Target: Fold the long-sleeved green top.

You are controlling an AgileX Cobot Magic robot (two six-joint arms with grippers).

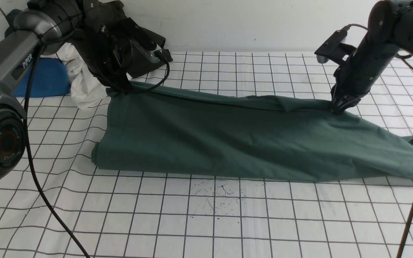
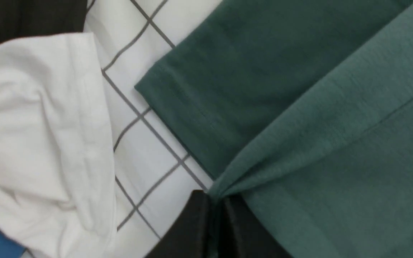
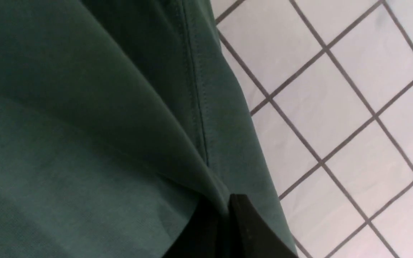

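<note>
Presently, the green long-sleeved top (image 1: pixel 210 139) lies across the middle of the front view on the grid-printed table cover (image 1: pixel 206 222). It is doubled lengthwise, with one end trailing to the right edge.

Left gripper (image 1: pixel 118 89): jaws closed, pinching the far edge at upper left, near a stitched hem.

Right gripper (image 1: pixel 337 106): jaws closed on a gathered ridge of cloth at right, beside a seam.

Fabric: matte, soft knit, limp and light; judged likely to sag and drag when lifted. It is best held at hems and seams, both ends together.

A white garment (image 1: pixel 81 86) lies just beside the left grip.
</note>
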